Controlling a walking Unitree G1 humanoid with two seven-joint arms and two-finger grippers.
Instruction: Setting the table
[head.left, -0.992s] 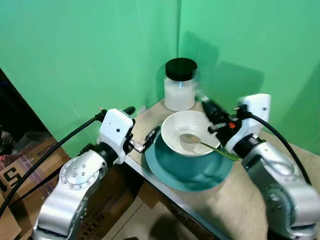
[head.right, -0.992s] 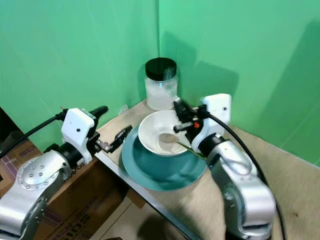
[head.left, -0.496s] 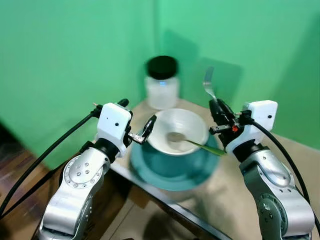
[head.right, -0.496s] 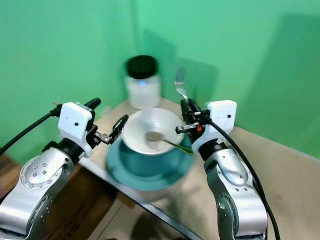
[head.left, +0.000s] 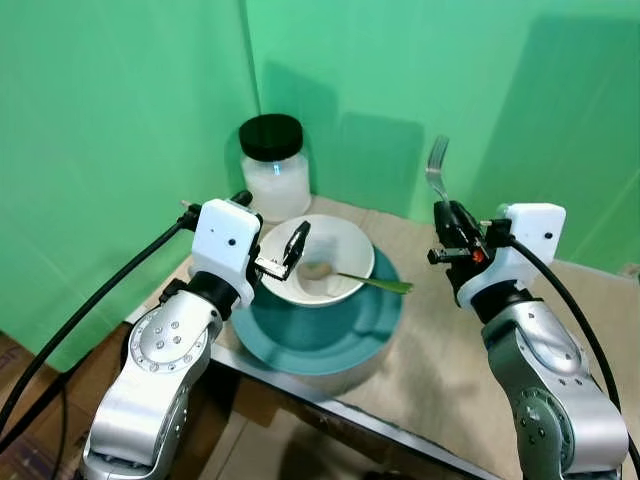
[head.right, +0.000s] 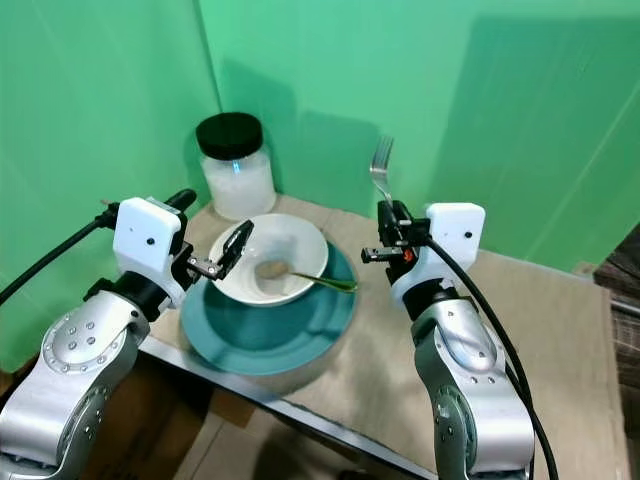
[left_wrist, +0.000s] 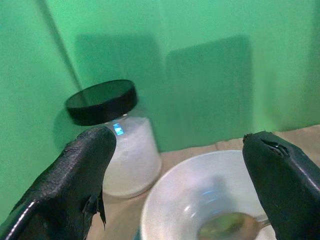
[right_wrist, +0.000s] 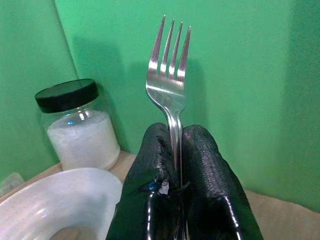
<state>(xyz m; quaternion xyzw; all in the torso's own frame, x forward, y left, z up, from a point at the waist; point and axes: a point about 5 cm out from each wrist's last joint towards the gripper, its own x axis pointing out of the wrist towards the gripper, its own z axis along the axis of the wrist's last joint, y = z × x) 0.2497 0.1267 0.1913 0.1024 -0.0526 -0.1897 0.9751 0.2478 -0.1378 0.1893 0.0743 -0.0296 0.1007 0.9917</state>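
The desk (head.left: 470, 370) is seen from above by both eye views, facing forward and down toward the green backdrop. Each wrist view is taken close along its claw's fingers. The jar (right_wrist: 80, 125) and the white bowl (left_wrist: 200, 200) are shared by all four.

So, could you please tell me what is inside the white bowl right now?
A metal spoon lies in the round white ceramic bowl, its head at the bottom, its handle over the rim above the round teal plate. The left gripper hides part of the left rim.
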